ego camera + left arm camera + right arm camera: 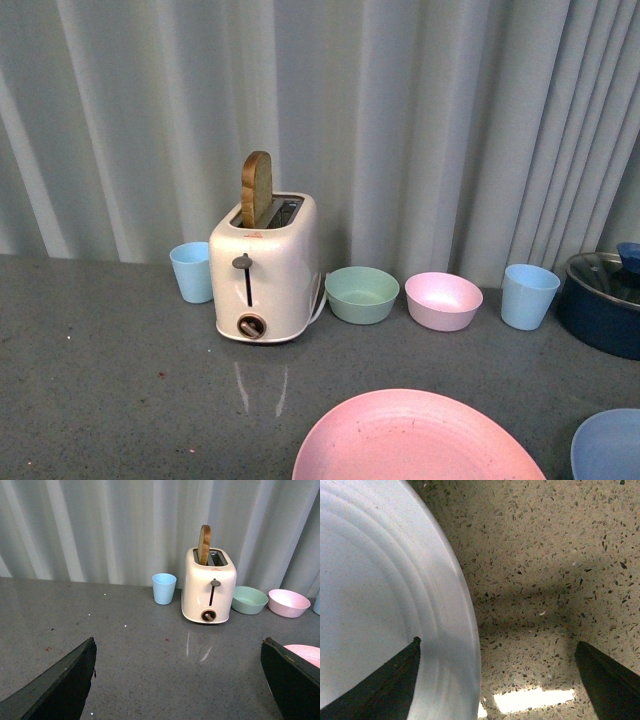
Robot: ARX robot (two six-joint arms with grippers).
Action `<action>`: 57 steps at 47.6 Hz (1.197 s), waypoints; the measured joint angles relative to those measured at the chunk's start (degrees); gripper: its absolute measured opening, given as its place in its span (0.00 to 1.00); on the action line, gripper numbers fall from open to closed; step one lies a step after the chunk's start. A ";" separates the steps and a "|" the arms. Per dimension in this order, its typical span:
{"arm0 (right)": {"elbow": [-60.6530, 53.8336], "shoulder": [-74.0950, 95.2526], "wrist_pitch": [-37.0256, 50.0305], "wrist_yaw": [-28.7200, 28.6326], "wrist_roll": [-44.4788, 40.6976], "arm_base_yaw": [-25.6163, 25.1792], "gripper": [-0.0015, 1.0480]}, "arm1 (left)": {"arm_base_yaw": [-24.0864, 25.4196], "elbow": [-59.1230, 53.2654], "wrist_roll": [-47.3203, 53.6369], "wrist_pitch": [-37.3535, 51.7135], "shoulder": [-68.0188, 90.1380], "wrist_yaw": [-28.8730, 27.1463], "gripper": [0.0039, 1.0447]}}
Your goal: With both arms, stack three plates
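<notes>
Pink plate (420, 440), blue plate (610, 450) nearside; toaster (262, 275), green bowl (362, 293) behind.

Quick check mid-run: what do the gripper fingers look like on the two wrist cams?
The left gripper shows two matte black, wedge-shaped fingers tapering to blunt tips. The right gripper shows the same plain black wedges. No cables, markings or brackets are visible; the front view shows neither arm.

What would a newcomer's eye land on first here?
The white toaster at the back of the grey counter, a slice of bread standing up out of it. Then the big pink plate at the near edge, the light blue plate to its right, with the open right gripper over its rim.
</notes>
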 joint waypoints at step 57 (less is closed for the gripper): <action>0.66 -17.18 -5.73 -7.54 2.23 -6.97 0.03 | 0.00 0.00 0.00 0.00 0.00 0.00 0.94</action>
